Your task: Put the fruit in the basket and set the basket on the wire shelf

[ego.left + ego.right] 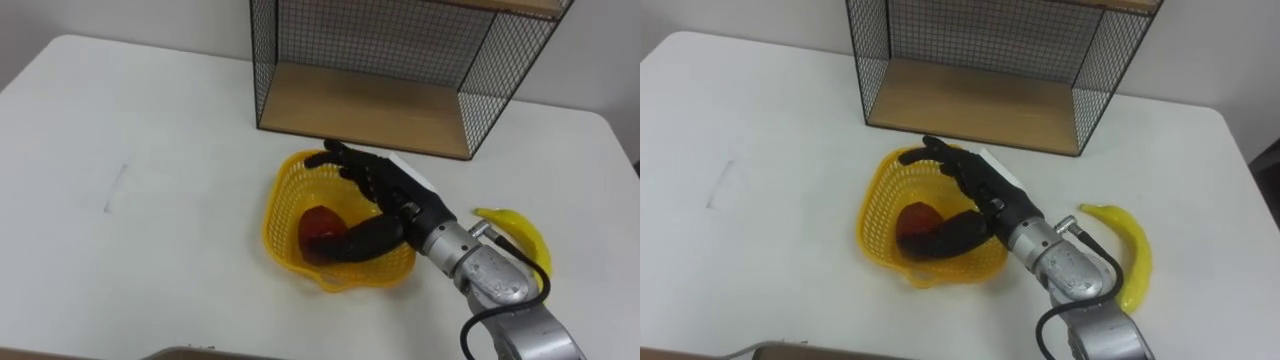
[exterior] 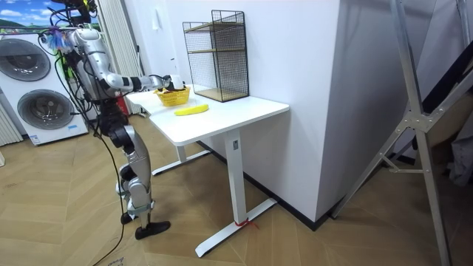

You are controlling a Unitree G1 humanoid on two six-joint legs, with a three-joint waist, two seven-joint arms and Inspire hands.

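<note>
My right hand (image 1: pixel 392 200) is in over the yellow basket (image 1: pixel 272 215); fingers (image 1: pixel 345 160) stretched out straight towards its far rim, spread wide, gripping nothing; thumb low inside the basket, lying right against the red fruit (image 1: pixel 318 228); that fruit sits on the basket's floor; the banana (image 1: pixel 520 232) lies to the right of the basket, apart from it, on the white tabletop (image 1: pixel 150 140); the wire shelf (image 1: pixel 365 105) stands just behind the basket; the basket itself rests on the tabletop.
</note>
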